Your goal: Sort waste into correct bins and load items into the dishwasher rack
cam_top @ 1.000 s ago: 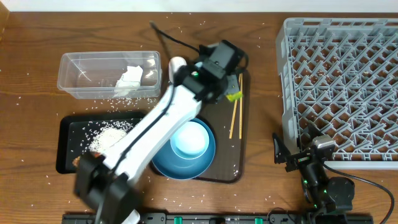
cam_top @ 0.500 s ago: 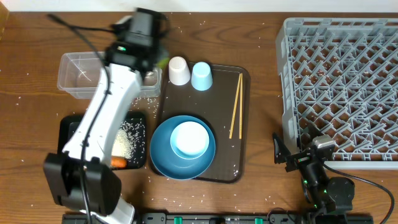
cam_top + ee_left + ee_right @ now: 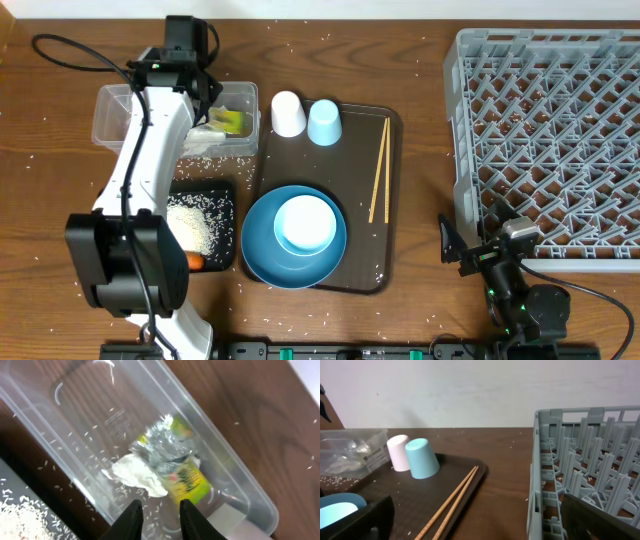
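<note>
The crumpled white-silver wrapper (image 3: 172,462) with yellow-green print lies in the clear tub (image 3: 120,110), also seen from overhead (image 3: 228,122). My left gripper (image 3: 159,507) hovers over the tub, open and empty; it also shows in the overhead view (image 3: 203,100). The black tray (image 3: 222,195) holds white rice (image 3: 190,225) and the carrot (image 3: 193,262). The white bowl (image 3: 305,222) sits on the blue plate (image 3: 262,255). The pinkish cup (image 3: 288,113), light-blue cup (image 3: 324,122) and chopsticks (image 3: 379,170) are on the brown tray. My right gripper (image 3: 490,250) is open and empty by the rack (image 3: 550,130).
The brown serving tray (image 3: 360,250) lies mid-table between the bins and the rack. Loose rice grains are scattered on the wooden table. A white paper scrap (image 3: 135,472) lies in the tub beside the wrapper. My left arm crosses above the black tray.
My left arm swung from the brown tray to the clear tub with the wrapper and let it go there. The right arm has not moved.
</note>
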Tool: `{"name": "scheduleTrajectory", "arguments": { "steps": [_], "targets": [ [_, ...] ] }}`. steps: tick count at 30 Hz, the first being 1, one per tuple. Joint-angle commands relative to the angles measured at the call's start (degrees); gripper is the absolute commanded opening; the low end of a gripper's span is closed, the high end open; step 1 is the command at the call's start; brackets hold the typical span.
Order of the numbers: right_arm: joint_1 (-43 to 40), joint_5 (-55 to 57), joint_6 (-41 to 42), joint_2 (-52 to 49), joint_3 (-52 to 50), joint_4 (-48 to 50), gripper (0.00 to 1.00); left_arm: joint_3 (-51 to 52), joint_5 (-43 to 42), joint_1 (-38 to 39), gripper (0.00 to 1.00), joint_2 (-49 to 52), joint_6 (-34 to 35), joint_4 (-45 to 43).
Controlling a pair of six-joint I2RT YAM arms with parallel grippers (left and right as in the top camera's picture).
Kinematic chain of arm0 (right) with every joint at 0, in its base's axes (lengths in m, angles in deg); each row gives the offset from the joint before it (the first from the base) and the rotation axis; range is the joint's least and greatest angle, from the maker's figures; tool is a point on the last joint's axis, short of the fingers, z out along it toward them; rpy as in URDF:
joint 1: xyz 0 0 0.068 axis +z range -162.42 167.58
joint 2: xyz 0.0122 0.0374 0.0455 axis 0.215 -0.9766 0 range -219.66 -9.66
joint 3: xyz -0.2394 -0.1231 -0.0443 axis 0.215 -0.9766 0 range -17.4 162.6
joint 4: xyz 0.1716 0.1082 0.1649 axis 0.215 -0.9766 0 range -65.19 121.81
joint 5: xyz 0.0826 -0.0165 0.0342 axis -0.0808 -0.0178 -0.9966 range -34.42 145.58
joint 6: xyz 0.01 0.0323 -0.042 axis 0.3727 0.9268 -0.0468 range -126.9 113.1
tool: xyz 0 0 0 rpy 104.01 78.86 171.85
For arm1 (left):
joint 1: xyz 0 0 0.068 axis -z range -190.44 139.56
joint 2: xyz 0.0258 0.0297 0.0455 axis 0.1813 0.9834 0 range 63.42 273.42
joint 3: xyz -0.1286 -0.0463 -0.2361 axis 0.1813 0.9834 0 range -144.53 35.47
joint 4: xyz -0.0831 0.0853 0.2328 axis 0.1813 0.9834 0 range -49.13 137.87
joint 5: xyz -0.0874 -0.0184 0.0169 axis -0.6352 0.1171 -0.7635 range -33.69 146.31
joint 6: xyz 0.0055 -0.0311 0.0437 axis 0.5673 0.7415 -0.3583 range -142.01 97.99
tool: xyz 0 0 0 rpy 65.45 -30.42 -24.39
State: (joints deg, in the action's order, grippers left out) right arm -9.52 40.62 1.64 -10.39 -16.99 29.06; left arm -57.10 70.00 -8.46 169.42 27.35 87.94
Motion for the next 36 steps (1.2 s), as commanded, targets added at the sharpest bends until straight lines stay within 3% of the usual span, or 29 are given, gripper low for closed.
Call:
{"name": "scheduleTrajectory", "arguments": {
  "steps": [1,4,12,18,20,21,22,29,36],
  "targets": [
    [0.50,0.15,-0.46,0.09,-0.09,-0.24,0.99,-0.33,0.72,-0.09,0.33,-0.26,0.15,0.92],
    [0.50,0.15,-0.46,0.09,-0.09,-0.26,0.99,-0.35,0.76,-0.09,0.45,-1.75,-1.33,2.36],
    [0.50,0.15,-0.46,0.09,-0.09,-0.24,0.99,-0.35,6.38,-2.25,0.50,-13.07,-5.16,6.05],
    [0.50,0.15,-0.46,0.09,-0.09,-0.26,0.99,-0.33,8.90,-11.67,0.56,-22.62,-3.63,7.72],
    [0.50,0.15,-0.46,0.09,-0.09,-0.26,0.99,-0.33,8.87,-16.11,0.77,-24.02,-3.61,8.74],
    [0.50,0.15,-0.46,0.09,-0.09,-0.26,0.99,-0.33,8.85,-18.95,0.93,-24.35,-3.56,9.49],
    [0.50,0.15,-0.46,0.09,-0.09,-0.26,0.99,-0.33,8.85,-21.84,0.98,-24.39,-3.15,10.25],
    [0.46,0.37,-0.46,0.07,-0.09,-0.28,0.99,-0.33,3.93,-35.28,0.98,-23.26,-2.97,18.38],
    [0.46,0.39,-0.46,0.04,-0.09,-0.28,0.99,-0.33,1.05,-38.56,0.98,-23.04,-3.02,19.76]
  ]
}}
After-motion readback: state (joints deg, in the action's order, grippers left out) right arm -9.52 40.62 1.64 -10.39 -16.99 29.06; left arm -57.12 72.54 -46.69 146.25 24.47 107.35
